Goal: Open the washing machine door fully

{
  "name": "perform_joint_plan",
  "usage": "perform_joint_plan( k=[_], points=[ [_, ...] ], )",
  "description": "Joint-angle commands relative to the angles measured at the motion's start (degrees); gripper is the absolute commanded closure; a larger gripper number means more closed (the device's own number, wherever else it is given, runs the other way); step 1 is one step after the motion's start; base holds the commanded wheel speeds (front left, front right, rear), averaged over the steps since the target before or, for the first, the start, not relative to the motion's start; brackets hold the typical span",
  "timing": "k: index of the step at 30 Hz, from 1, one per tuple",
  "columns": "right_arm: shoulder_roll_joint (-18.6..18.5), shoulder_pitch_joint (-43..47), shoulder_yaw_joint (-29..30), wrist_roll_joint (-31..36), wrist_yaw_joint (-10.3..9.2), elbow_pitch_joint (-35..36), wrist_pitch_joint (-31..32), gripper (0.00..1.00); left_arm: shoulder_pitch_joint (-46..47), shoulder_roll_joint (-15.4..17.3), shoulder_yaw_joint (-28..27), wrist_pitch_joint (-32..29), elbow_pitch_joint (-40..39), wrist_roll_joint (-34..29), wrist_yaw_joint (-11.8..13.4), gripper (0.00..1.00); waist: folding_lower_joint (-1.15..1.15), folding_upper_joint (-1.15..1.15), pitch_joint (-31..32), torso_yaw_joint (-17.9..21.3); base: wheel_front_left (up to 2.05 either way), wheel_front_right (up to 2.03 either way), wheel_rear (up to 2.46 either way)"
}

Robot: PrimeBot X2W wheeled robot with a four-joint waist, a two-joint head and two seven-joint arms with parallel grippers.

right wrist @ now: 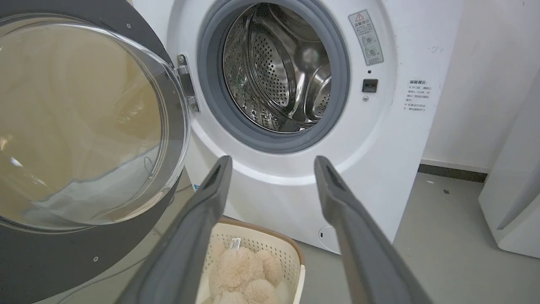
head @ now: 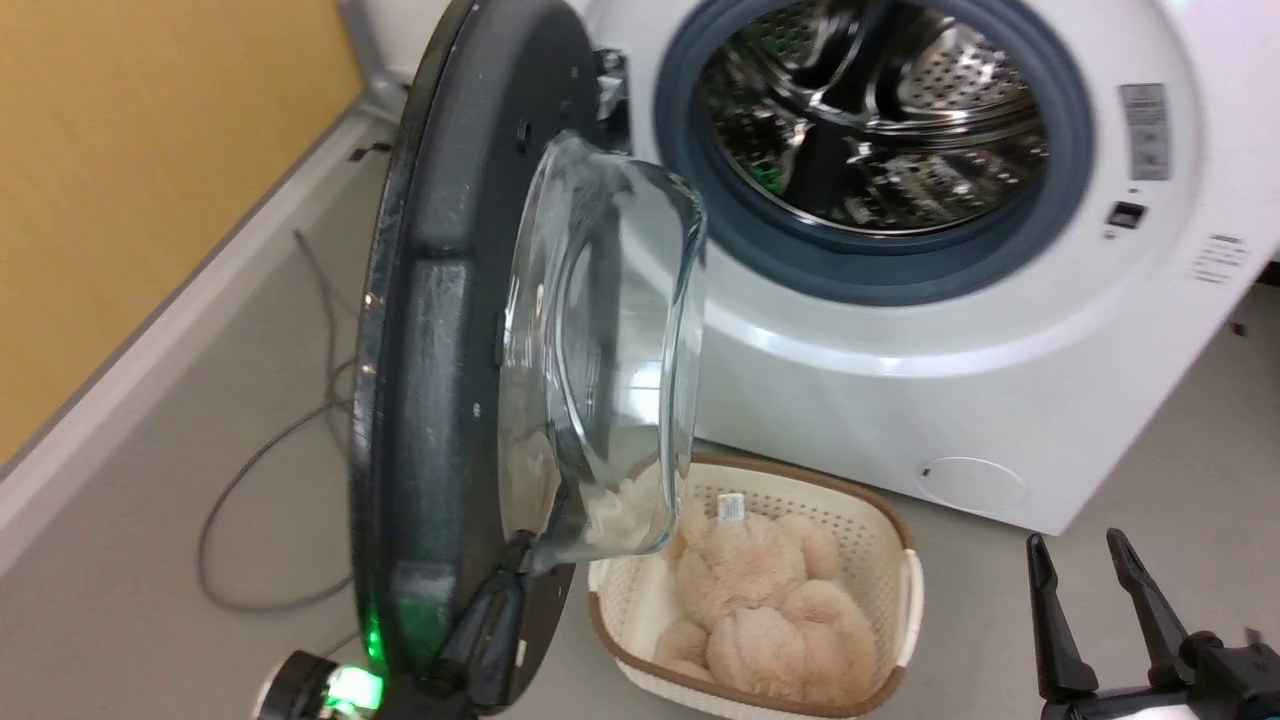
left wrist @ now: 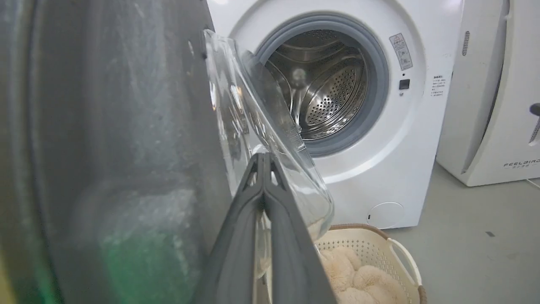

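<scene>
Left gripper: fingers were pressed together, holding nothing | big round black washing machine door with clear glass bowl: stood half open, right against those tips | right gripper: was spread wide, empty | best, I thought: push slowly on the dark rim, not the slippery glass.
</scene>
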State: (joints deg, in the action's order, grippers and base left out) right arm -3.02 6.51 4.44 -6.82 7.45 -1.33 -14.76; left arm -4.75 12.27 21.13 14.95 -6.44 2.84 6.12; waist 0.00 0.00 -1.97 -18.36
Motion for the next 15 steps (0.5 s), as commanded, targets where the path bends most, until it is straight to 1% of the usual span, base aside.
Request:
perform_joint_plan(
  k=[1, 8, 15],
  points=[
    [0.14, -0.53, 0.11, 0.05, 0.03, 0.03, -0.24, 0.0, -0.72, 0.34, -0.37, 0.05, -0.31, 0.22, 0.41, 1.0, 0.0, 0.0, -0.64, -1.05, 0.0, 0.0, 0.0],
    [0.14, -1.34, 0.22, 0.35, 0.03, 0.13, -0.24, 0.0, -1.96, 1.57, -4.65, 0.05, -1.39, 1.09, 2.61, 1.0, 0.0, 0.0, -1.93, -3.16, 0.0, 0.0, 0.0],
    [0.14, -2.56, -0.21, 1.21, 0.03, 0.34, -0.24, 0.0, -0.94, 2.66, -11.33, 0.05, -0.03, 3.35, 4.45, 1.0, 0.0, 0.0, -3.6, -2.86, 0.0, 0.0, 0.0]
  ],
)
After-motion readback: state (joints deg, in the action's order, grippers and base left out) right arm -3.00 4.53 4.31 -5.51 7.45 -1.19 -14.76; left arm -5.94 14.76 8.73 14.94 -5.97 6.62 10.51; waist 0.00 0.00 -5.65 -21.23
